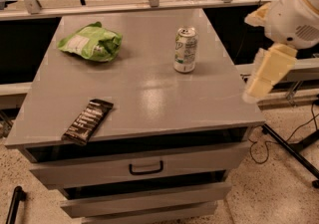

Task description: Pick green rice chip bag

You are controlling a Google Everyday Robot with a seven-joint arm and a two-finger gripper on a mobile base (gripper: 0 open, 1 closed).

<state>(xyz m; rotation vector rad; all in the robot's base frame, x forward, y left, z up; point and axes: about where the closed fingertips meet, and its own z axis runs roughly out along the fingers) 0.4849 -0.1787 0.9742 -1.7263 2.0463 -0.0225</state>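
The green rice chip bag [91, 43] is a puffy lime-green bag with a white label patch. It lies at the far left of the grey cabinet top [149, 93]. My gripper [265, 72] is a cream-coloured part hanging below the white arm joint [296, 11]. It is off the right edge of the cabinet, well above the level of the top. It is far from the bag and holds nothing that I can see.
A green-and-white soda can [185, 50] stands upright at the far right of the top, between the gripper and the bag. A flat black snack bar wrapper [88, 121] lies at the front left edge. Drawers [145, 168] are below. A metal rail [149, 4] runs behind the cabinet.
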